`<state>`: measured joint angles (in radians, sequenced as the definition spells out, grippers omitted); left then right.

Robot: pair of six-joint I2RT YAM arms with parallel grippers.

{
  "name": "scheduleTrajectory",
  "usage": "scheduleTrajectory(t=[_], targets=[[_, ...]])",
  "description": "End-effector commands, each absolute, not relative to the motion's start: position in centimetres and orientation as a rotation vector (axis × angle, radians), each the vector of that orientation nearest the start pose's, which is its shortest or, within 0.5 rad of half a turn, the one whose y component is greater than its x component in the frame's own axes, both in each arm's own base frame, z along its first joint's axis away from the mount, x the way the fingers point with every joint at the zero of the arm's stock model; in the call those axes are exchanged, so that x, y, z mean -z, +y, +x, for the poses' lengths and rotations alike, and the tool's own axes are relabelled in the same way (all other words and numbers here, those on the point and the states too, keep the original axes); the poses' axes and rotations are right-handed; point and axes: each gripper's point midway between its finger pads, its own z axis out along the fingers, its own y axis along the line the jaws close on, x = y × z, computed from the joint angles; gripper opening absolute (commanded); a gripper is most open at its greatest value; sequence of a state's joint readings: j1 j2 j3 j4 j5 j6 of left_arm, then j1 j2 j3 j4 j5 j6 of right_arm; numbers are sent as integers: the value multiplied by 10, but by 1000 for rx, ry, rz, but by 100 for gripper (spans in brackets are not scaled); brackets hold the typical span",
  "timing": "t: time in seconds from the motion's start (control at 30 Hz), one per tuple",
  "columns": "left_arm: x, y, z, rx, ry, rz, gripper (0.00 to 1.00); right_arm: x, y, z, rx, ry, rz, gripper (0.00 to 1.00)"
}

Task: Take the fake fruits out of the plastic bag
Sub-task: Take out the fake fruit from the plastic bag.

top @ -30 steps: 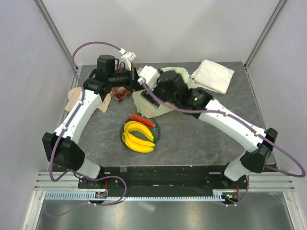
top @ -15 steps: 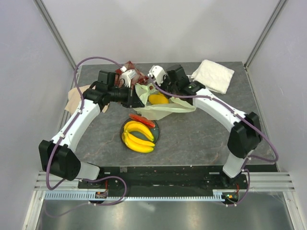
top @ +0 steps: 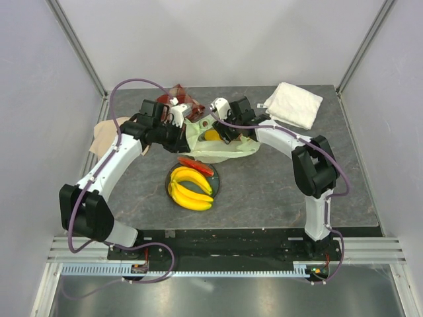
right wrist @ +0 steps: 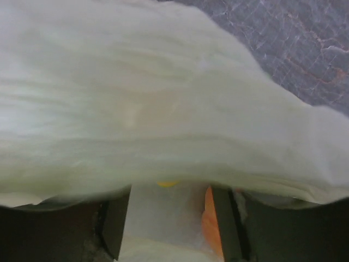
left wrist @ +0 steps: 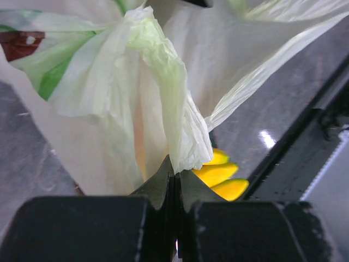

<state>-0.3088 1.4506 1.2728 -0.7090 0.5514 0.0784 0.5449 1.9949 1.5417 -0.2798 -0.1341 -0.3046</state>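
Note:
The pale yellow-green plastic bag (top: 231,148) lies at the table's far middle. My left gripper (top: 185,132) is shut on a bunched fold of the bag's left edge (left wrist: 163,103), its jaws (left wrist: 175,164) pressed together. A yellow oblong fruit (top: 211,135) shows in the bag's mouth. My right gripper (top: 223,130) is at the mouth from the right. Its fingers (right wrist: 172,218) stand apart under the bag film (right wrist: 163,109), with an orange-pink fruit (right wrist: 209,224) against the right finger. The banana bunch (top: 190,188) and the watermelon slice (top: 195,165) lie on the dark plate (top: 218,179).
A white folded towel (top: 294,104) lies at the far right. A red checked cloth (top: 182,96) sits behind the bag. A tan cloth (top: 102,135) lies at the far left edge. The banana tips also show in the left wrist view (left wrist: 221,177).
My right arm came down and folded in, and its gripper came to the bag's mouth. The bag opened and a yellow fruit came into sight. My left gripper moved down with the bag edge.

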Motion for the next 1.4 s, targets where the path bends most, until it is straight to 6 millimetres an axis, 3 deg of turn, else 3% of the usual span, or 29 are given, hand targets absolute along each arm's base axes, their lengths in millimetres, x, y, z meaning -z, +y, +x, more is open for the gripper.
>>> scheduleTrajectory(t=[0.0,0.13,0.33,0.47,0.7,0.87,1.0,1.13,1.2,1.27,1.37], targets=[[-171,-170,320,573,2310,849,1,-106,303,472,-341,2011,-969,70],[-173,-170,327,557,2316,854,2,-104,305,495,-305,1974,-890,73],[-175,-182,308,698,2317,950,2,-99,289,537,-219,1998,-676,73],[-173,-182,310,696,2318,960,2,-89,293,555,-261,2036,-645,75],[-176,-186,322,697,2312,955,2,-70,326,533,-483,2026,-861,75],[-180,-189,329,705,2321,923,2,-52,332,536,-510,2053,-872,84],[-182,-193,335,721,2320,910,2,-50,346,537,-567,2027,-885,84],[-181,-193,341,700,2320,917,2,-51,349,545,-556,2013,-858,69],[-183,-192,346,685,2314,914,2,-56,348,548,-561,2014,-831,56],[-180,-191,348,672,2321,913,2,-72,343,550,-570,2001,-807,44],[-182,-189,354,652,2317,898,1,-103,328,550,-583,1976,-771,36]])
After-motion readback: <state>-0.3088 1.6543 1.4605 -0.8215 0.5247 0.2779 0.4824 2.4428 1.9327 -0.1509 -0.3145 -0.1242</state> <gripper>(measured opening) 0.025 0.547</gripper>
